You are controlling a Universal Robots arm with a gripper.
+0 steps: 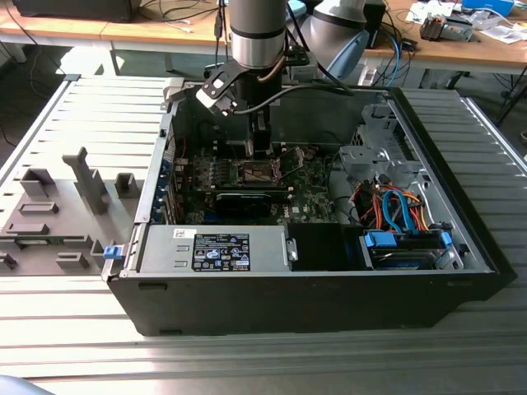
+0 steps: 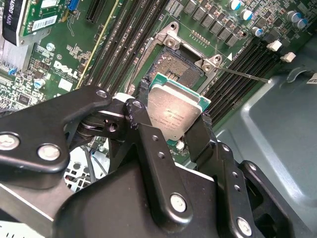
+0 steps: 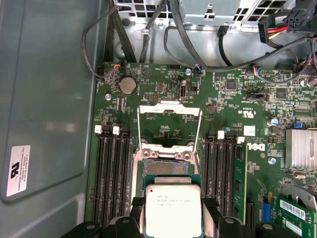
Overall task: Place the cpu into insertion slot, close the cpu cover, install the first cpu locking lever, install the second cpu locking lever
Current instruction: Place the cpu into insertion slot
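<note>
Gripper: the gripper (image 2: 173,115) hangs from the arm inside the open computer case (image 1: 313,288). Its two black fingers (image 2: 200,136) are clamped on opposite edges of the cpu (image 2: 171,101).

Grip: in the first wrist view the gripper (image 3: 173,206) has one finger pressed against each side of the cpu (image 3: 173,213), whose silver-grey top faces the camera.

Cpu relative to the gripper: it sits between the fingertips, held by its edges and reaching past them toward the board.

Insertion slot: the insertion slot (image 3: 165,167) lies just beyond the held chip. The chip's far edge overlaps the slot's near rim, and the rest of the brownish contact field is bare. In the second wrist view the insertion slot (image 2: 173,67) likewise shows uncovered behind the chip. Whether the chip touches the rim I cannot tell.

Cpu cover: the cpu cover (image 3: 168,110) is swung open, lying back over the green board on the far side of the slot.

Locking levers: thin wire levers (image 3: 199,134) run along both sides of the open cover, unlatched.

Surroundings: memory slots (image 3: 111,168) flank the socket on both sides.

Exterior view: the gripper (image 1: 262,141) stands directly over the insertion slot (image 1: 262,171), with a black graphics card (image 1: 251,200) just in front of it.
</note>
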